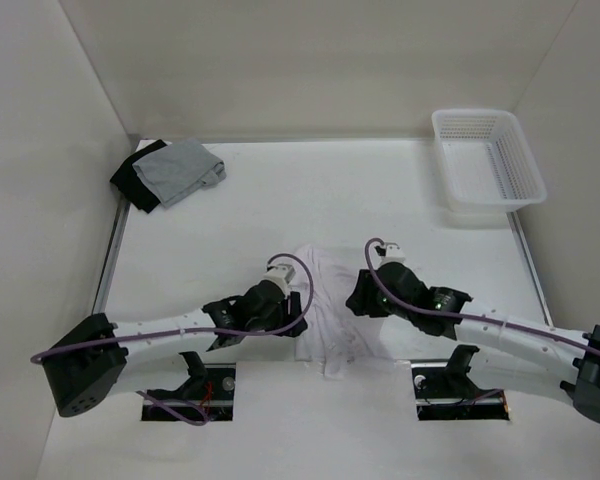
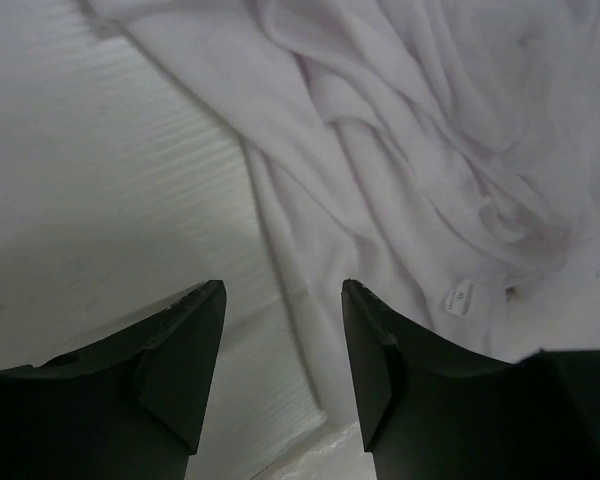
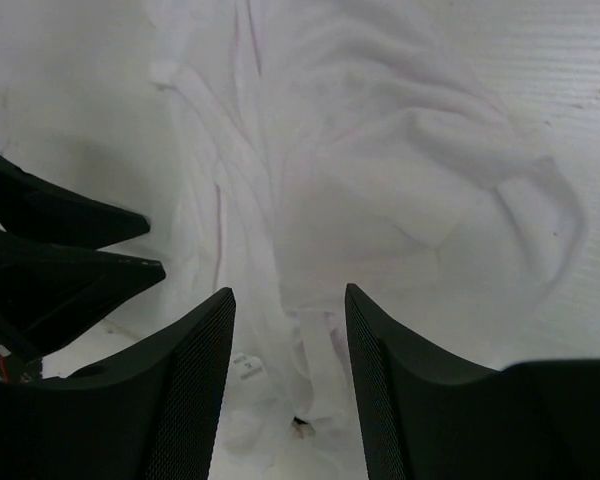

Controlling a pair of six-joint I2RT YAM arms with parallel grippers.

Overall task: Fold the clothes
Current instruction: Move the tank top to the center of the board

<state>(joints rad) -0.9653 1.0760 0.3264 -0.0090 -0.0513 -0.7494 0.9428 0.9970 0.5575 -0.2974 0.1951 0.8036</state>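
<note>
At the white table centre, a thin white crumpled tank top lies — left pincer and right pincer hang half open, empty.

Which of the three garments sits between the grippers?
The white tank top, crumpled mid-table; the grey garment and black garment lie folded in the far left corner.

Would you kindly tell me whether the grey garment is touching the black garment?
Touching. The top external view shows the grey garment lying partly on top of the black garment.
</note>
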